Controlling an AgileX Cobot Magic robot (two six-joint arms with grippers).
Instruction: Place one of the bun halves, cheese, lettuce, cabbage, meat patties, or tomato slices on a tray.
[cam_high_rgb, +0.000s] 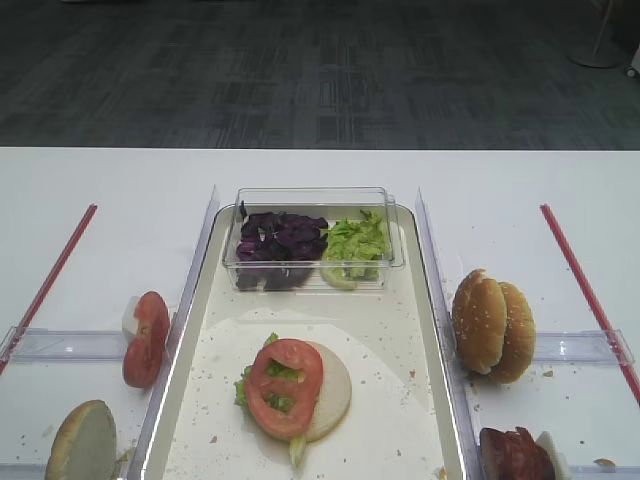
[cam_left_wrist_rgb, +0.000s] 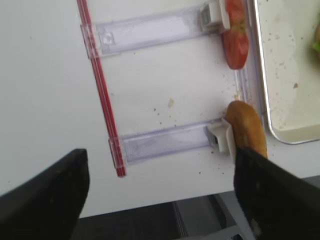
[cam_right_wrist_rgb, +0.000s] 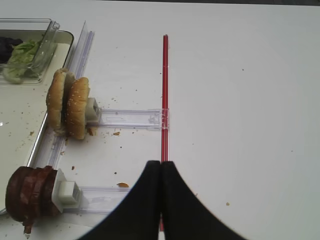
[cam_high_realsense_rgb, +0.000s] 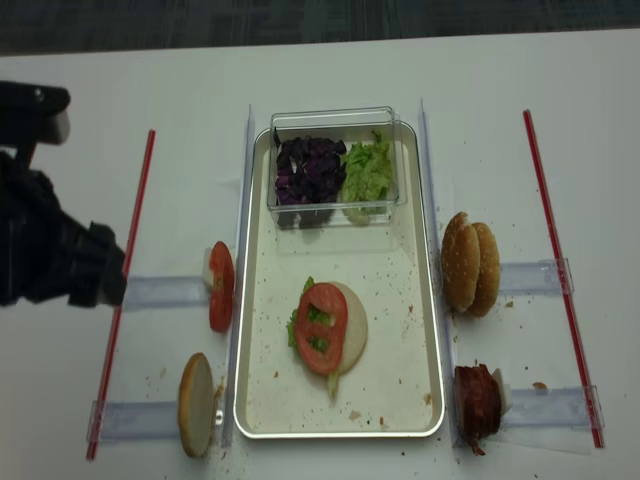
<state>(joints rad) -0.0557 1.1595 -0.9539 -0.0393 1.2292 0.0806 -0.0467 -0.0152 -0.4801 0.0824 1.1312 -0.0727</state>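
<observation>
White surface (cam_high_rgb: 300, 170) holds our tray (cam_high_rgb: 432, 330) bearing a bun half, lettuce and tomato slice (cam_high_rgb: 285, 385), while left of the tray our left pincer (cam_left_wrist_rgb: 160, 195) hangs spread over spare slices (cam_left_wrist_rgb: 235, 42); right pincer (cam_right_wrist_rgb: 161, 172) pressed together.

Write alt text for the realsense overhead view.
A metal tray holds a bun half topped with lettuce and a tomato slice; a clear tub of cabbage and greens sits at its far end. Spare buns, patties and tomato flank it.

Lab: white table (cam_high_rgb: 120, 200), red guide strips (cam_high_realsense_rgb: 130, 250), carpet
</observation>
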